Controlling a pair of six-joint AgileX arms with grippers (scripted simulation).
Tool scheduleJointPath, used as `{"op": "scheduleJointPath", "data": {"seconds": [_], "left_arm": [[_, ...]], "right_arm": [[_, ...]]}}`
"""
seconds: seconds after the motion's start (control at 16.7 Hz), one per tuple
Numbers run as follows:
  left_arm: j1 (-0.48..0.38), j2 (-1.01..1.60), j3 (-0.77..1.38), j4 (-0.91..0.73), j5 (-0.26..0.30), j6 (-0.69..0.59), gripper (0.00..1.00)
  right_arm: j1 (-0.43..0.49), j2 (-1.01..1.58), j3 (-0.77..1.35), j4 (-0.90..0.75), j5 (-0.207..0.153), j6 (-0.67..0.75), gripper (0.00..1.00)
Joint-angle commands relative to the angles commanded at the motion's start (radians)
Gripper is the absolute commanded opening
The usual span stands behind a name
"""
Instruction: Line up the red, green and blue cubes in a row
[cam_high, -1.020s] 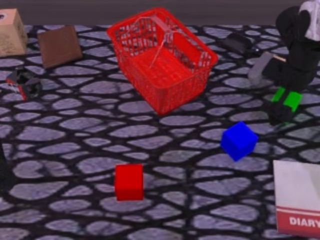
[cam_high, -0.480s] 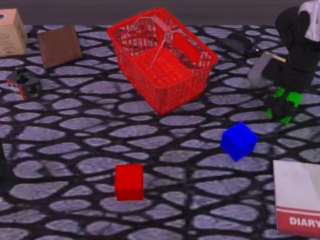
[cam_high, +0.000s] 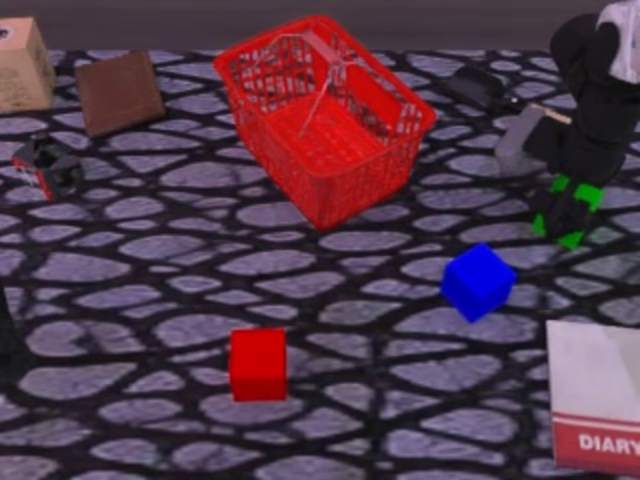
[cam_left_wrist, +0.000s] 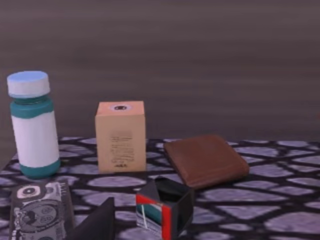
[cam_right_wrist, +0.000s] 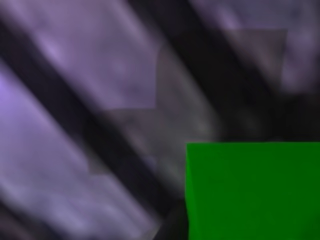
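1. The right gripper (cam_high: 566, 212) is at the right side of the table, and its two fingers are closed around the green cube (cam_high: 570, 208). The cube sits between them, with green showing on both sides of the dark fingers.

2. In the right wrist view the green cube (cam_right_wrist: 252, 190) fills one corner, very near the camera. This fits a cube that is pinched and carried by this arm.

3. The blue cube (cam_high: 478, 281) lies on the table to the left of the held cube and nearer to the front edge. The red cube (cam_high: 258, 364) lies further left again and also closer to the front.

4. The relation that matters, I judge: the red and blue cubes already suggest a slanted line, and the green cube stands off it, to the right of the blue one. The right arm is clearly the nearer arm for placing it.

5. The cubes have equal sides, so no long axis matters for the grasp.

6. The left arm is parked at the left edge of the table; its gripper's fingers I cannot tell.

7. Readable writing: the white and red book (cam_high: 600, 395) at the front right shows the word "DIARY", cut by the frame. The small tan box (cam_left_wrist: 121, 136) has printed lines, too small to read.
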Motion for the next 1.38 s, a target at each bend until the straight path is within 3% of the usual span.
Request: {"op": "scheduleJointPath", "data": {"seconds": [0.48,0.9,1.38], "left_arm": [[0.000,0.000,0.000,0.000,0.000,0.000,1.00],[0.000,0.000,0.000,0.000,0.000,0.000,1.00],[0.000,0.000,0.000,0.000,0.000,0.000,1.00]], "right_arm": [[-0.002,-0.002,0.003,-0.004,0.000,0.001,0.00],[0.005,-0.059,0.153,-0.217,-0.001,0.000,0.00],[0.039,-0.075,0.148,-0.225,-0.001,0.006,0.00]]}}
